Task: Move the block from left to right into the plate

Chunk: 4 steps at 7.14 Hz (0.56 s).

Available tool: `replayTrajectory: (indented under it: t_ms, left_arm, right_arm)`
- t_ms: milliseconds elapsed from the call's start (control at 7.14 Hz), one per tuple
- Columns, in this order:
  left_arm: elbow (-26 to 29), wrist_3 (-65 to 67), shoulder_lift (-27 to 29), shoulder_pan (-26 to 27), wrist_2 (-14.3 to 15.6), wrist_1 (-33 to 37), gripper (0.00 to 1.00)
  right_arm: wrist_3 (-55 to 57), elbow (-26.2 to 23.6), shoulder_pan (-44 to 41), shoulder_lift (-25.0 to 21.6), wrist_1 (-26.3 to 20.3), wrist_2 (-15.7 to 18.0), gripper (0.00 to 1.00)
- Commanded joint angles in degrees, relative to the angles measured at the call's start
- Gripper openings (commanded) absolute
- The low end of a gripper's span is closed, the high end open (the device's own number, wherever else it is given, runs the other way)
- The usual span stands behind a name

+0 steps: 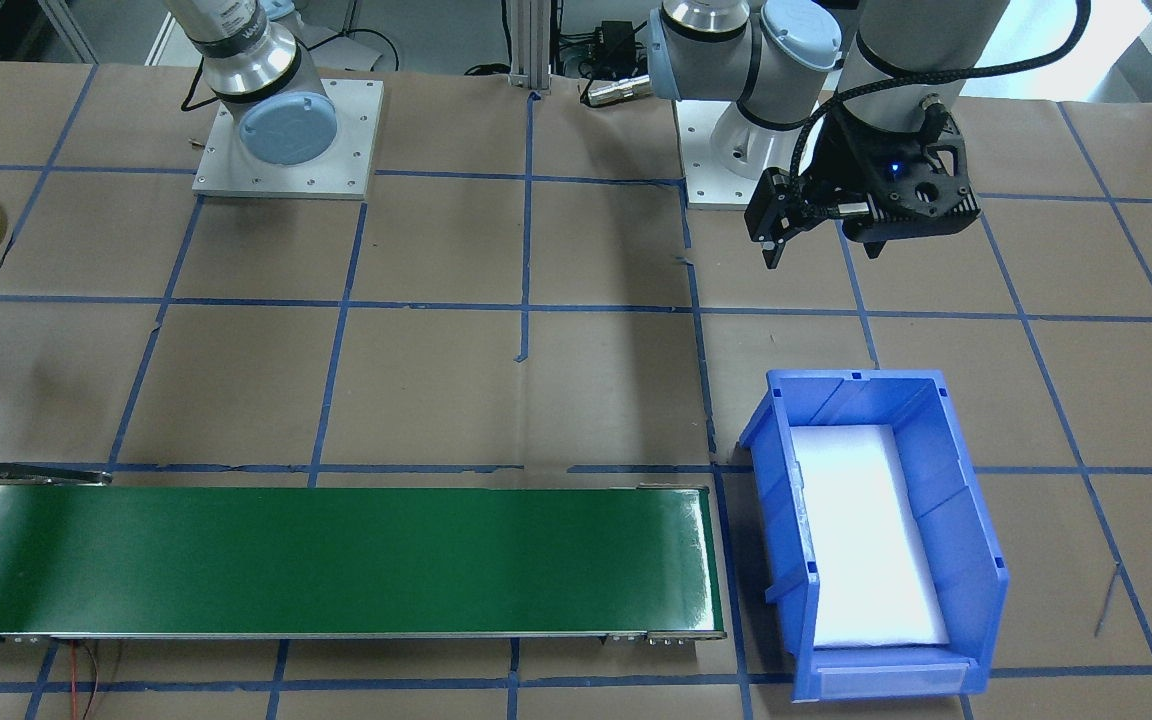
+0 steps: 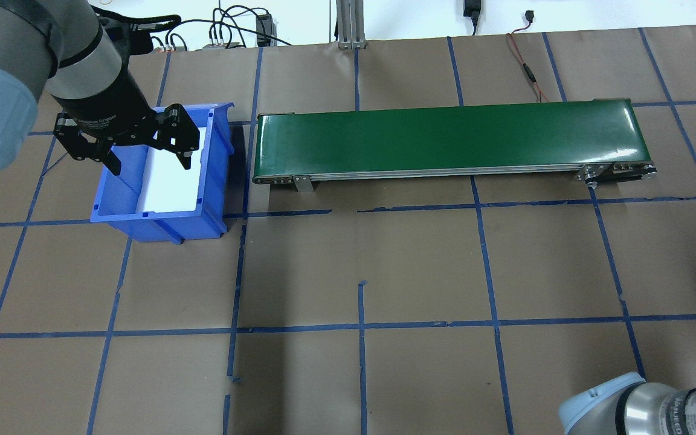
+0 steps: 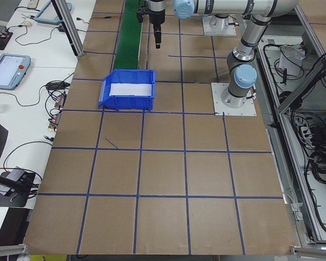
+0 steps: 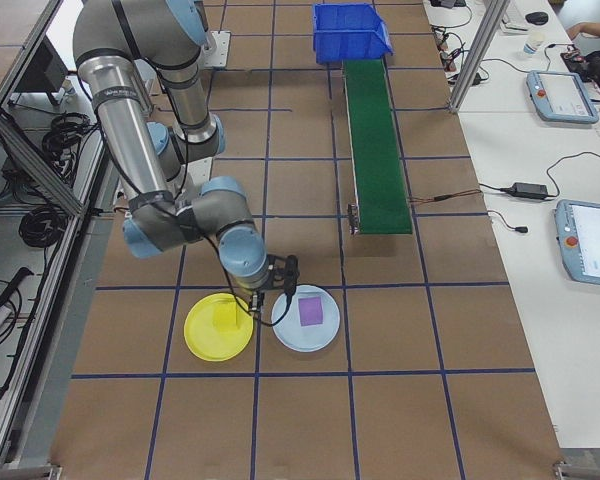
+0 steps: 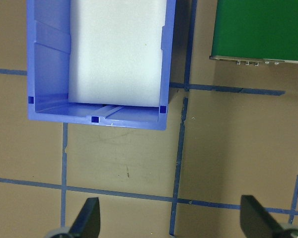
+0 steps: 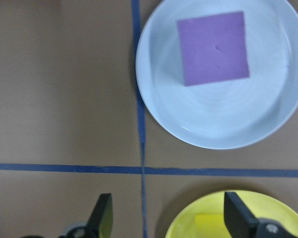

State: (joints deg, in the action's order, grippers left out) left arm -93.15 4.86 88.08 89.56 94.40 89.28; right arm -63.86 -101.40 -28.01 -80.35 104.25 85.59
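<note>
My right end effector (image 6: 166, 218) hovers spread and empty, the yellow foam block (image 6: 210, 225) in the round bright-yellow plastic plate (image 6: 248, 210) just below it

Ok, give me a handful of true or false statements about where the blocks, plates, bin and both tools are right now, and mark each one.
1. A yellow foam block lies on the flat round bright-yellow plastic plate. True.
2. The purple foam block lies on the green conveyor belt. False: it lies on the round pale-blue plate.
3. The left tool hangs open over the blue rectangular plastic bin. True.
4. The right tool is shut on a block. False: it is open and empty, above the table between the two plates.
5. The blue bin holds a yellow block. False: only a white foam liner shows inside.
</note>
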Motion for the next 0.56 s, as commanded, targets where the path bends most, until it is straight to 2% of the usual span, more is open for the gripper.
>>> replayTrajectory:
  t_ms: [0,140,280,420]
  left_arm:
    - [0.0,0.0,0.0,0.0,0.0,0.0,1.0]
    - [0.0,0.0,0.0,0.0,0.0,0.0,1.0]
    - [0.0,0.0,0.0,0.0,0.0,0.0,1.0]
    - [0.0,0.1,0.0,0.0,-0.1,-0.1,1.0]
  right_arm:
    - [2.7,3.1,-10.1,-6.8,-8.0,0.2,0.82]
    - [6.1,3.5,-14.2,-9.9,-14.4,-0.3,0.82]
    - [7.6,4.0,-19.6,-13.0,-15.7,-0.2,0.82]
    - [10.9,5.0,-24.0,-14.3,-16.2,-0.2,0.82]
